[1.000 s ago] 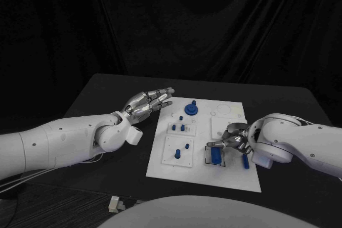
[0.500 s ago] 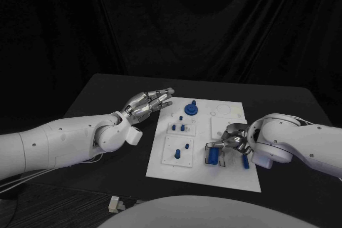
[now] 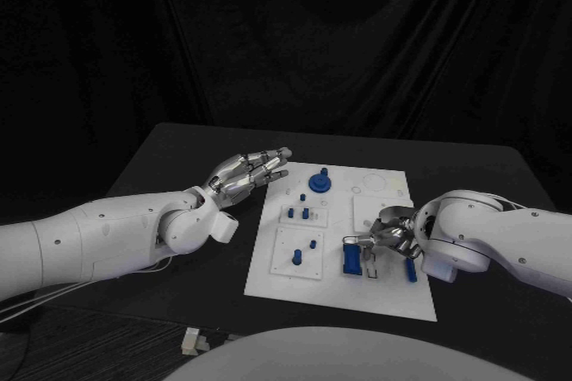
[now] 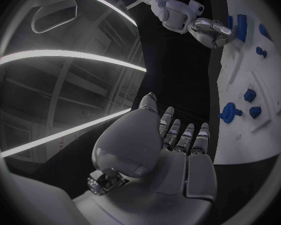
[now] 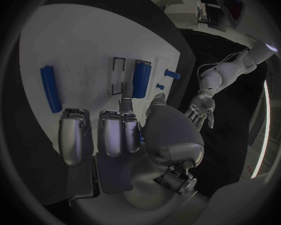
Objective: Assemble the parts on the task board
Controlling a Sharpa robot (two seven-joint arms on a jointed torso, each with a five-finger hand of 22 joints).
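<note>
1. The board is mid-table on the black table, tilted a bit. In the head view the blue bar sits at about 5 o'clock from board centre, lying lengthwise at a rectangular slot outline. I can't tell if it's fully seated or just resting on the rim.

2. The right hand is just beside that bar, coming from 3 o'clock. One fingertip reaches down toward the slot next to the bar, and the rest of the fingers are curled in near the palm. Looks like it's nudging rather than gripping, but I can't tell whether it's actually touching the bar.

3. The left hand hovers at about 10 o'clock off the board, fingers straight and apart, grasping nothing.

4. Other parts: a second bar at 4 o'clock by the board's right edge, a round knob at 12 o'clock, pegs near the centre and two more pegs at 7 o'clock.

5. Handling guess: the bar looks like small hard plastic, so light, stiff and not fragile, but smooth and probably slick on metal fingers. Being that light, it'll skate or tip if poked off-centre.

6. Where I'd grab: pinch across the long sides at mid-length so it stays level, then press down on the top face at both ends to seat it. Grabbing an end will likely cock it in the slot.
</note>
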